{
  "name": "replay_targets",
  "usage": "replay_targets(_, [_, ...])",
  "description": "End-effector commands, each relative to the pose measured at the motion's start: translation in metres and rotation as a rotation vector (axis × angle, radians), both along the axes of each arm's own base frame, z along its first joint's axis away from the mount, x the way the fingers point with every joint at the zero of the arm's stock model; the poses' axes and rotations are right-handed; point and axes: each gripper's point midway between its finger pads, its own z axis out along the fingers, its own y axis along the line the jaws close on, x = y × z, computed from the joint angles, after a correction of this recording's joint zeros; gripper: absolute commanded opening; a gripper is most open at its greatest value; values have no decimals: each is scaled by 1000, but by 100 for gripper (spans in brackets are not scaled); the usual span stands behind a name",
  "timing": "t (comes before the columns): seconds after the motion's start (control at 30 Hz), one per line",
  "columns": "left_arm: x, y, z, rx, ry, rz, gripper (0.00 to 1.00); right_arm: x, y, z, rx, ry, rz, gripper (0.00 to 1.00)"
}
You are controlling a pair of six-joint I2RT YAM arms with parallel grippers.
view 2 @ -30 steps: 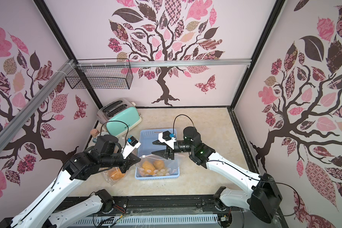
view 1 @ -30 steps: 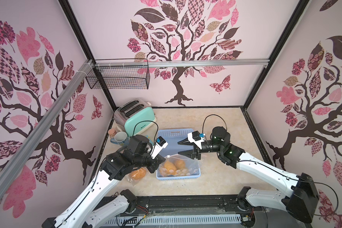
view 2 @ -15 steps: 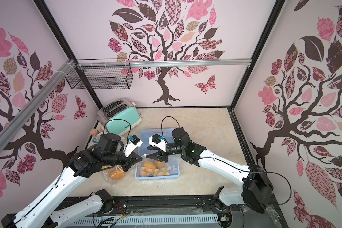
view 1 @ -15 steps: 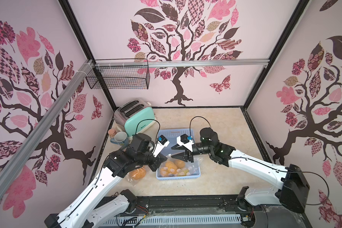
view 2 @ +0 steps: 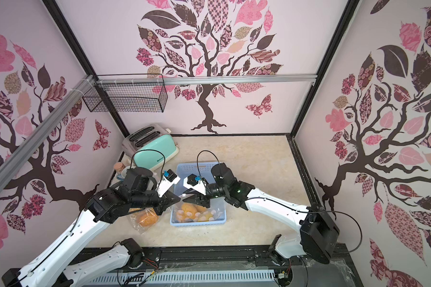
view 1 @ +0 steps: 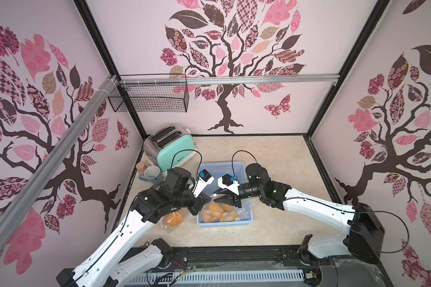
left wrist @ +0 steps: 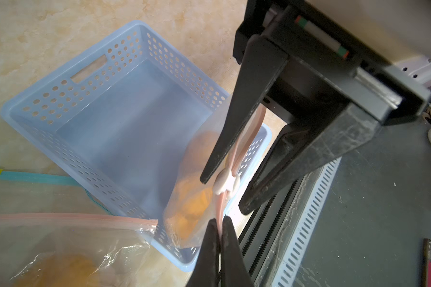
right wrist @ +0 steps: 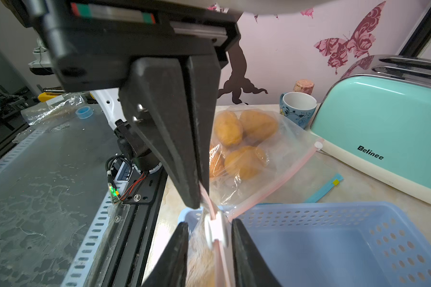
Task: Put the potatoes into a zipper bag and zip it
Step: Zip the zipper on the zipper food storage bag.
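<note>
As the left gripper (left wrist: 219,221) clamped the zipper strip (left wrist: 246,139), the right gripper (right wrist: 208,222), part-open astride the slider (right wrist: 217,229), needed firm closure first.

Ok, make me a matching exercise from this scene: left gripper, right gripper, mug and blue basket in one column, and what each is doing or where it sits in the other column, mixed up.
Things:
1. left gripper
2. right gripper
3. mug
4. blue basket

States or places:
A. beside the toaster
B. jaws apart, one on each side of the white slider
C. holds the zipper bag of potatoes
D. shut on the bag's pink zipper strip

Pairs: 1-D, 2-B, 3-A, 4-C.
</note>
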Motion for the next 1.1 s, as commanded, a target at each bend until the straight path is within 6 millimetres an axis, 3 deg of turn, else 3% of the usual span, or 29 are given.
replay_targets(0.0, [2, -5, 11, -37, -26, -13, 0, 2, 7, 16, 25, -28, 12, 32])
replay_targets(0.43, [0, -4, 9, -33, -23, -17, 0, 2, 9, 17, 23, -47, 16, 16])
replay_targets(0.6, [3, -2, 7, -21, -30, -3, 0, 1, 8, 24, 37, -49, 16, 5])
replay_targets(0.77, [15, 16, 34, 4, -152, 88, 0, 5, 8, 36, 20, -37, -17, 2])
replay_targets(0.93, [16, 29, 63, 26, -219, 126, 0, 7, -1, 55, 12, -48, -58, 2])
replay_targets(1.07, [14, 40, 79, 42, -264, 148, 0, 4, -12, 57, -27, -47, -90, 3])
